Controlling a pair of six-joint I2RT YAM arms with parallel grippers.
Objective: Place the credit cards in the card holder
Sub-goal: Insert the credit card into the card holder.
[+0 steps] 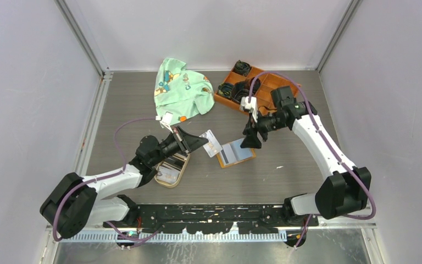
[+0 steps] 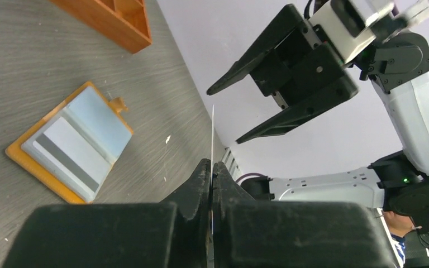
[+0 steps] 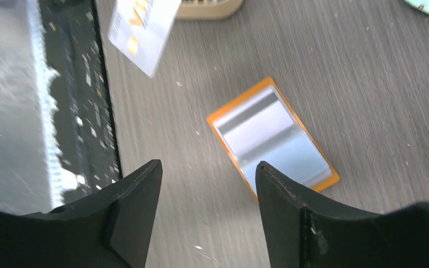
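The card holder lies open on the table, orange-edged with pale grey-blue slots, and a striped credit card rests in it. My left gripper is shut on a white credit card, held in the air just left of the holder. The left wrist view shows that card edge-on between the closed fingertips, with the holder lower left. My right gripper hangs open and empty over the holder's right edge; in its own view the holder lies beyond the fingertips.
A tan oval dish holding more cards sits under the left arm. An orange compartmented tray stands at the back, with a green printed cloth to its left. The right gripper is a short way to the right of the held card.
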